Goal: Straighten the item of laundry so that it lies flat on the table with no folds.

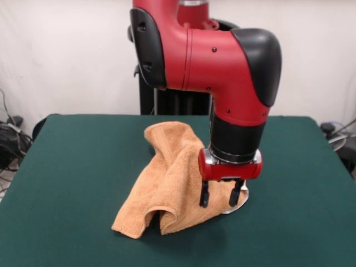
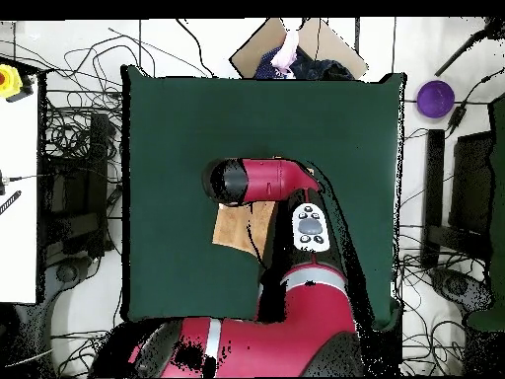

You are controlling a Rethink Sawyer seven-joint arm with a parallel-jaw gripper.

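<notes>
Towel (image 1: 167, 178) bunched mid-bench (image 1: 72, 167), peak at 12 o'clock, folds draping toward 6. Hand (image 1: 221, 194) spread over its 3 o'clock edge, gripping nothing, though contact is hard to judge. Step: approaching a grasp. Next: pinch that edge, pull outward to flatten

The towel (image 1: 169, 181) sat bunched up around the middle of the table (image 1: 72, 183), with its far part humped up and its near edge down on the surface. The gripper (image 1: 221, 196) hung right at the towel's right side in the front view, fingers pointing down.
</notes>
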